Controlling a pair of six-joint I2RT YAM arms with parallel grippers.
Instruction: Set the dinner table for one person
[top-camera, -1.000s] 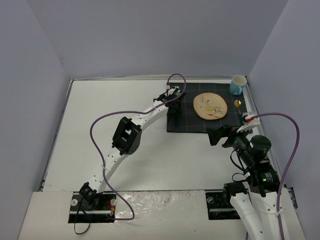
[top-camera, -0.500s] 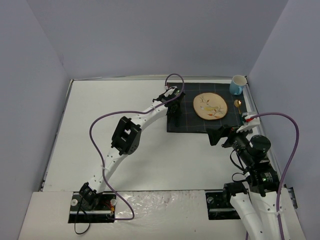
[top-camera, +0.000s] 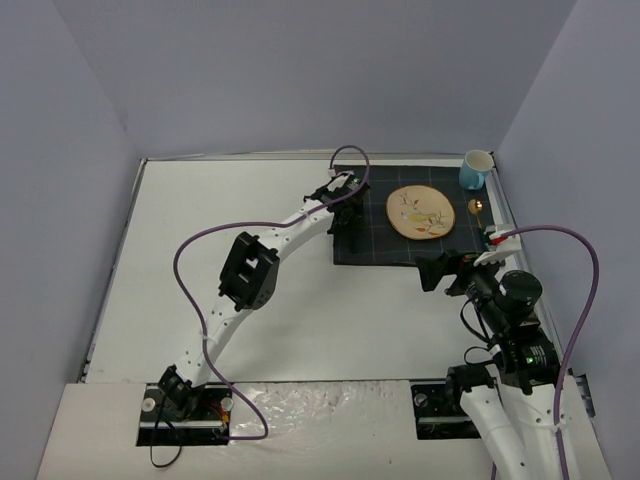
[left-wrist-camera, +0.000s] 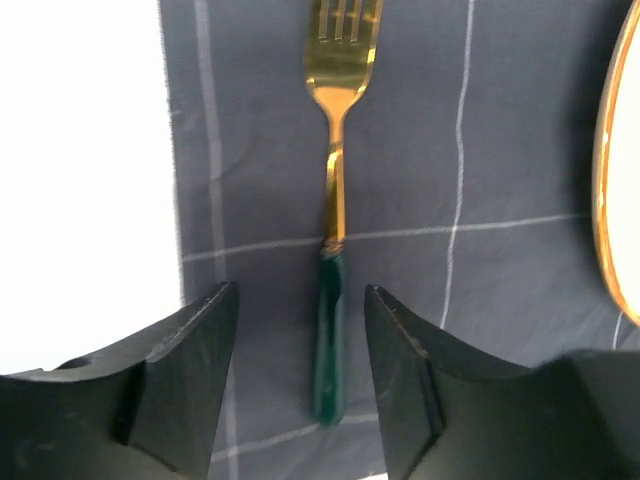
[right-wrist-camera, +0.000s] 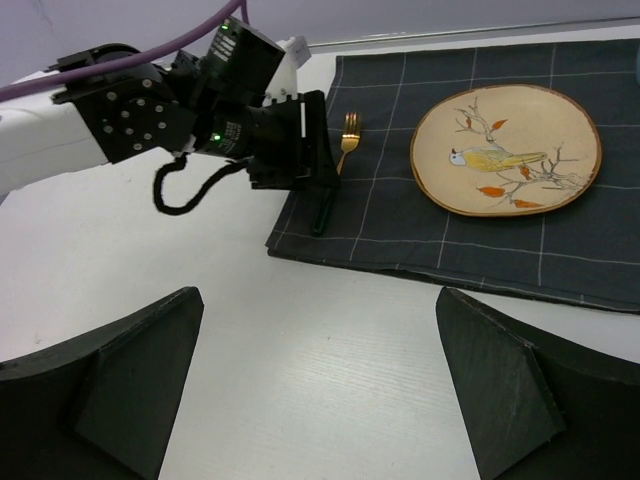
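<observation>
On the dark checked mat (left-wrist-camera: 500, 150), left of the bird-painted plate (top-camera: 420, 212), lies a fork (left-wrist-camera: 335, 180) with gold tines and a green handle. My left gripper (left-wrist-camera: 300, 292) is open just above it. One finger stands on each side of the handle, and neither touches it. From the right wrist view the fork (right-wrist-camera: 349, 130) pokes out beyond the left gripper (right-wrist-camera: 310, 160). My right gripper (right-wrist-camera: 318, 292) hangs wide open and holds nothing, over the white dinner table (top-camera: 230, 220) just in front of the mat's near edge.
A blue mug (top-camera: 475, 170) stands at the far right corner of the mat. A gold spoon (top-camera: 476, 210) lies at the mat's right edge, close to the table rail. The left arm's purple cable (top-camera: 200, 250) loops over the table's middle.
</observation>
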